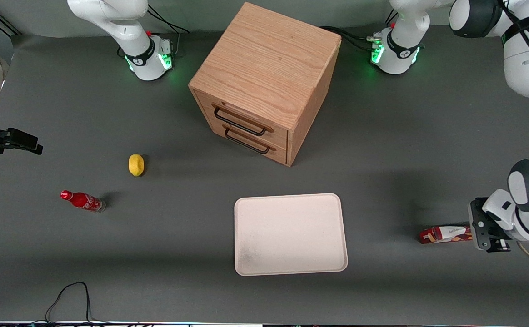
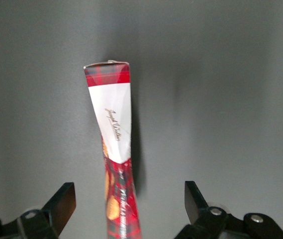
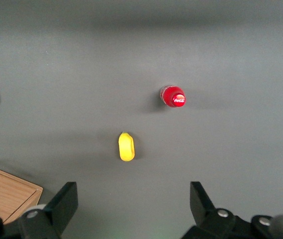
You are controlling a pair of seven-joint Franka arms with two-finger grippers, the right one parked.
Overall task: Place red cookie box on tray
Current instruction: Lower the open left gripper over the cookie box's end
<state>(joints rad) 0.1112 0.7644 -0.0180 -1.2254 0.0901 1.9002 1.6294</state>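
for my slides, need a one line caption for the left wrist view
Open gripper straddles one end of the red cookie box lying on the gray table.

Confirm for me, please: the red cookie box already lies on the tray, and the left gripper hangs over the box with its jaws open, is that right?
Not quite. The red cookie box lies on the bare table, toward the working arm's end, well apart from the tray, as the front view shows. The rest holds: the left gripper hangs over the box with its jaws open on either side of it.
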